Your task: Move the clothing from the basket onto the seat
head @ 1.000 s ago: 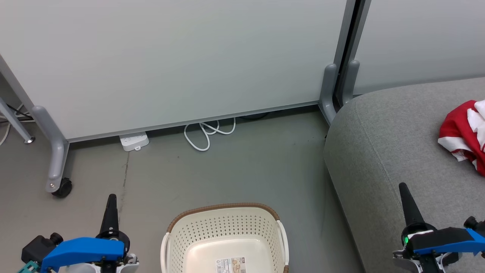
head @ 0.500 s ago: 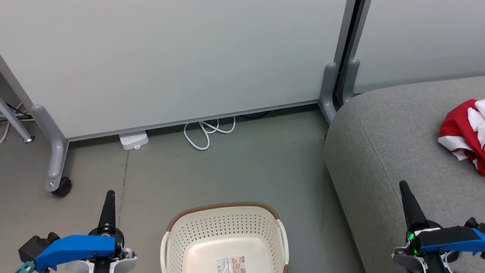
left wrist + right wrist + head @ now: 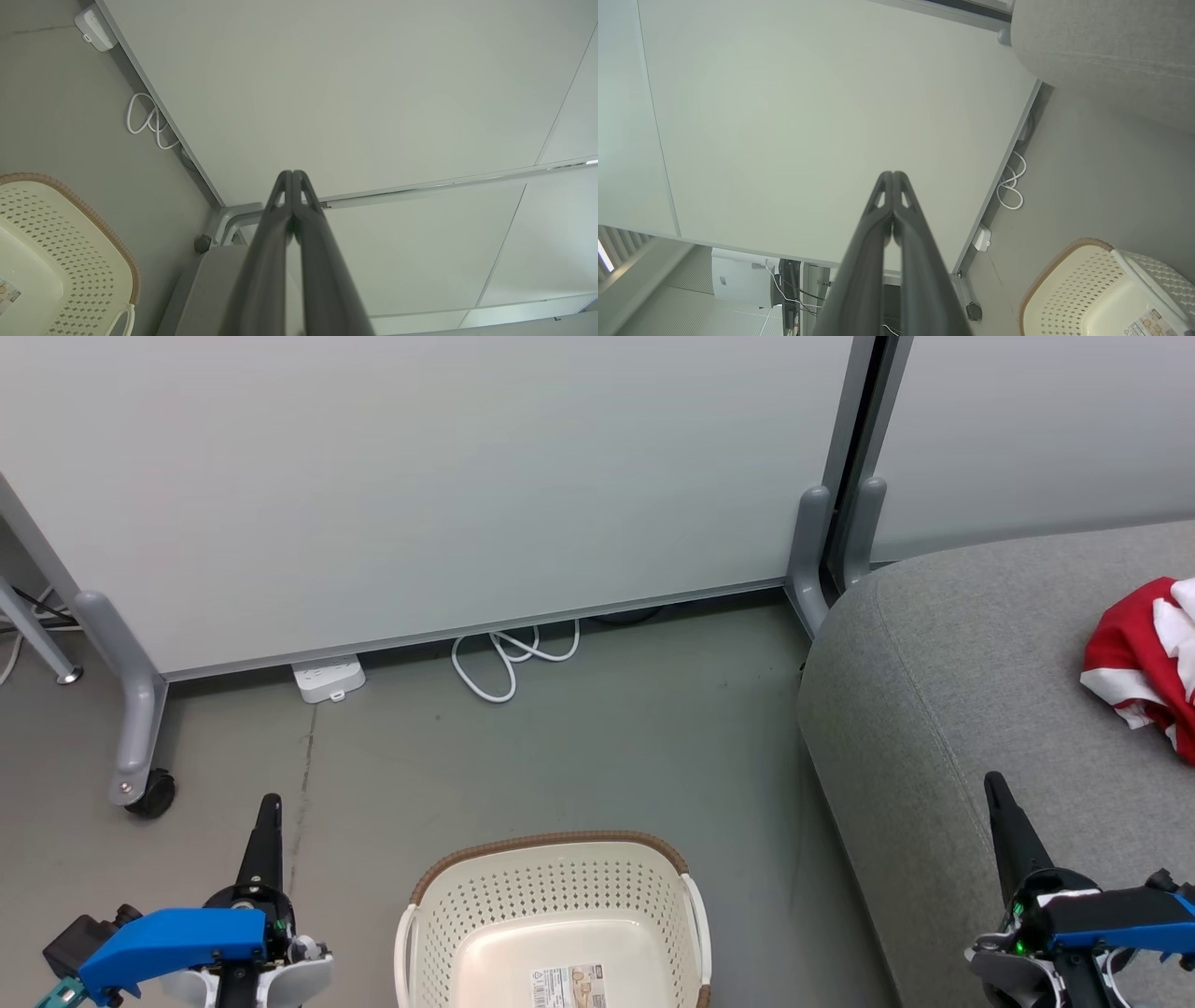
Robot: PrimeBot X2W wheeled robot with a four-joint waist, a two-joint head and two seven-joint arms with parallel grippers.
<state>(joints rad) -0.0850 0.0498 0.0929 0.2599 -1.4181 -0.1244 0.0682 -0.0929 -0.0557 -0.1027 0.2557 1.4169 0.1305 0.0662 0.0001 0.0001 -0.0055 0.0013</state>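
Lying on the seat [image 3: 952, 691], the clothing [image 3: 1141, 653] is a crumpled red bundle with white panels. It sits well to the right of the basket [image 3: 551, 841] and farther from the robot. The head view's right edge cuts it off, so its full extent cannot be told.

The basket stands on the floor [image 3: 597, 747]. The part of its inside in view is bare cream plastic with a barcode label [image 3: 569, 987].

- Right gripper [image 3: 992, 780]: right of the basket, seen against the seat's grey fabric. Its fingers are pressed together tip to tip with nothing between them. The clothing lies beyond its tip and further right, well apart from it.
- Left gripper [image 3: 271, 801]: left of the basket, over the floor. Its fingers are likewise closed on nothing. The basket sits between it and the clothing.

Edges and room:
- The seat's rounded corner and left side run just right of the basket, with a strip of floor between them.
- Open floor stretches beyond the basket up to a pale partition panel [image 3: 420, 476].
- A looped white cable [image 3: 509, 663] lies at the panel's foot, straight beyond the basket.
- A white power strip [image 3: 328, 678] lies at the panel's foot, beyond and left of the basket.
- A caster wheel [image 3: 151, 795] stands further left of the basket, near the left gripper's tip.
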